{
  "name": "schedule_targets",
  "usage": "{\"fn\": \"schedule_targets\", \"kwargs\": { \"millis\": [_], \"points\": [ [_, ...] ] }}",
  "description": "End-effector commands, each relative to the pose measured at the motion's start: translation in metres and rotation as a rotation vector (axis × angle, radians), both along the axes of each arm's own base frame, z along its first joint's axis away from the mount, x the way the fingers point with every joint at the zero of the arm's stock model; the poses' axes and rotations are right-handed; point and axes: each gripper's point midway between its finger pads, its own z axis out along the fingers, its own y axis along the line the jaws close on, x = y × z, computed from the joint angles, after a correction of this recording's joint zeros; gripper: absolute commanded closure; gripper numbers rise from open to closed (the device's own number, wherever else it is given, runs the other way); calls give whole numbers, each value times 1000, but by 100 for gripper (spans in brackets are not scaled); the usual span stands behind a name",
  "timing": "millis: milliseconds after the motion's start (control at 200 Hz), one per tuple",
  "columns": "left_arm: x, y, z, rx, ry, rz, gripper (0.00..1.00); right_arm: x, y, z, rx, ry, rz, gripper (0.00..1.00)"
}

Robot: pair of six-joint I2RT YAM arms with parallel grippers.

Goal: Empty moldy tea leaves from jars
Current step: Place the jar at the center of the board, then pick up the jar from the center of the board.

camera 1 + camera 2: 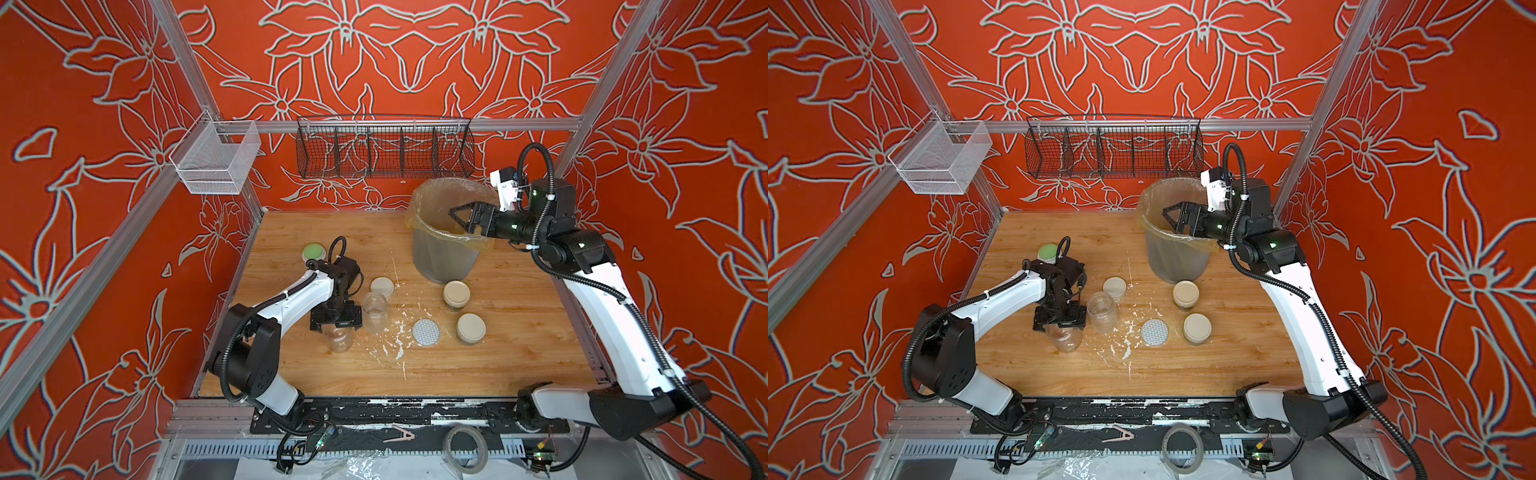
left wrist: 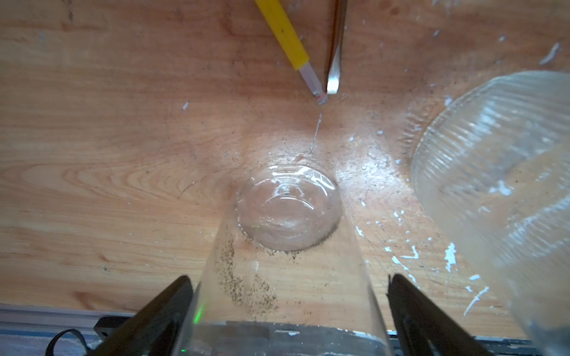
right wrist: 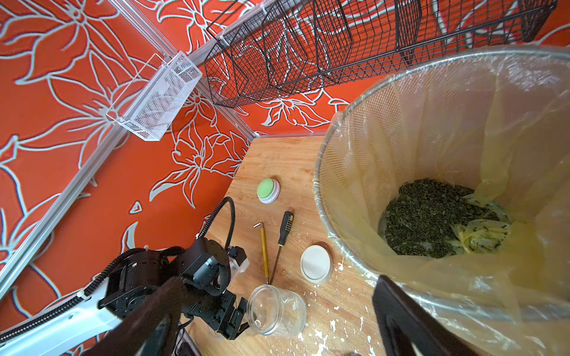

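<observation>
Nearest me, my left gripper [image 1: 336, 326] points down over an empty, lidless jar [image 1: 341, 343] standing on the wooden table [image 1: 519, 365], its jaws spread wide on either side of the glass without gripping it. Just beyond stand a second lidless jar [image 1: 375, 311] and, further right, two lidded jars [image 1: 470, 327]. At the back, my right gripper [image 1: 459, 221] hangs wide open and empty over the lined bin [image 1: 444, 262], where moldy tea leaves [image 3: 431, 215] lie in the bottom.

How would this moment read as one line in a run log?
left hand: open around empty jar | right hand: open over bin | tea: in bin | lidded jars: two
</observation>
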Motion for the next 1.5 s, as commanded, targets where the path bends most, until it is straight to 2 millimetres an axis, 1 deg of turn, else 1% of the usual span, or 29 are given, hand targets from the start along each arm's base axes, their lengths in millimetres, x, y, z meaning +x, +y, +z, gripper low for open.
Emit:
{"fn": "schedule_targets", "kwargs": {
  "millis": [0,70,110,210,270,325,365,420,465,520,561,616,691,771,831,846,876,931,976,1041,1151,1281,1491],
  "points": [
    [7,5,28,10,-82,6,2,-3,-2,-1,-23,-7,-5,3],
    [12,7,50,3,-147,12,2,-3,-4,-3,-32,-7,-19,3],
    [14,9,67,1,-193,20,2,-4,-7,-4,-39,-9,-31,3],
    [19,12,114,-29,-334,41,2,-7,-17,-9,-63,-14,-79,3],
    [21,6,143,-85,-429,46,2,-12,-24,-13,-80,-18,-111,3],
    [24,-9,168,-174,-527,22,1,-18,-32,-18,-95,-15,-139,3],
    [24,-25,186,-248,-602,-17,0,-24,-39,-22,-105,-19,-171,3],
    [22,-49,205,-330,-691,-77,1,-33,-52,-25,-120,-29,-224,3],
    [19,-71,215,-383,-742,-132,2,-42,-64,-30,-142,-30,-274,3],
    [15,-98,221,-432,-773,-197,2,-54,-82,-40,-177,-22,-348,3],
    [13,-115,220,-446,-773,-233,3,-65,-98,-47,-200,-15,-418,3],
    [9,-142,216,-464,-760,-295,3,-82,-116,-62,-227,10,-487,3],
    [6,-179,203,-450,-725,-377,3,-107,-134,-86,-252,57,-552,3],
    [3,-217,181,-403,-675,-456,3,-136,-151,-114,-293,135,-598,3],
    [-1,-244,164,-367,-643,-503,2,-156,-162,-131,-305,184,-637,3],
    [-1,-250,160,-358,-634,-509,2,-159,-164,-133,-298,184,-648,3],
    [-3,-262,151,-340,-615,-523,2,-172,-171,-144,-316,223,-664,3],
    [-8,-284,135,-318,-574,-554,1,-188,-180,-155,-313,255,-704,3],
    [-9,-298,121,-286,-547,-562,0,-199,-185,-162,-309,274,-728,2],
    [-12,-318,106,-259,-526,-587,1,-209,-188,-169,-291,291,-742,3],
    [-8,-341,84,-219,-516,-621,1,-216,-186,-176,-270,304,-725,3],
    [3,-352,64,-158,-527,-637,1,-217,-182,-177,-251,304,-704,3],
    [10,-368,30,-105,-495,-701,1,-216,-180,-182,-247,313,-698,3]
  ]
}}
